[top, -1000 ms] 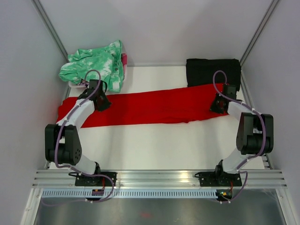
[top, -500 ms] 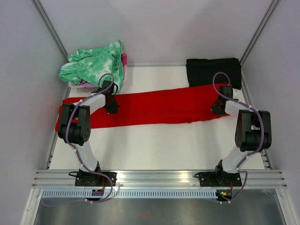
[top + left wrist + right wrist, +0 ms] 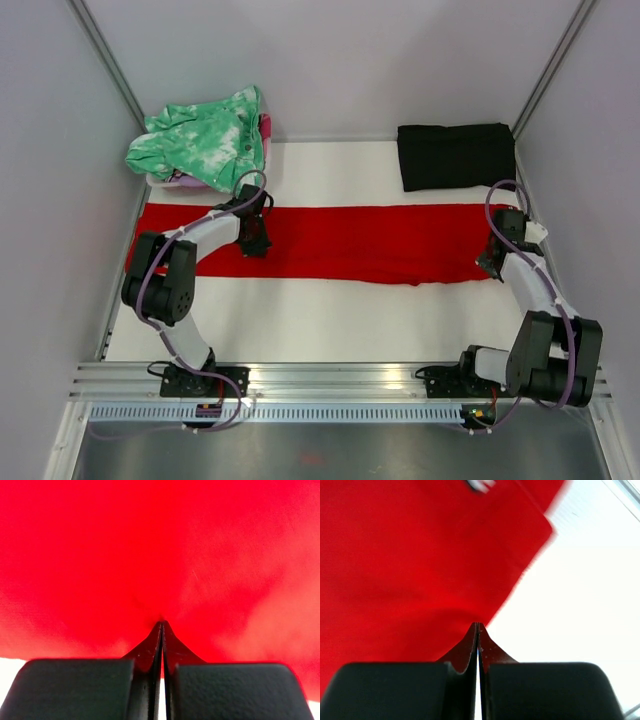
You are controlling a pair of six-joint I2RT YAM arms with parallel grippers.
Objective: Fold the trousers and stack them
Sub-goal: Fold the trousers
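The red trousers (image 3: 370,242) lie stretched in a long flat band across the white table (image 3: 330,320), left to right. My left gripper (image 3: 255,243) sits on the band left of its middle, shut on a pinch of the red fabric (image 3: 165,555). My right gripper (image 3: 490,262) is at the band's right end, shut on the cloth's edge (image 3: 420,570). In the right wrist view a small white mark (image 3: 480,484) shows at the top. In both wrist views the jaws stand closed with cloth at their tips.
A black folded cloth (image 3: 455,155) lies at the back right, just beyond the trousers. A green-and-white mottled garment (image 3: 205,145) is heaped at the back left. Grey walls close in both sides. The aluminium rail (image 3: 330,380) runs along the near edge.
Both grippers moved toward the near side, dragging the trousers with them. The right end came off the black cloth, and the band now lies straighter and flatter.
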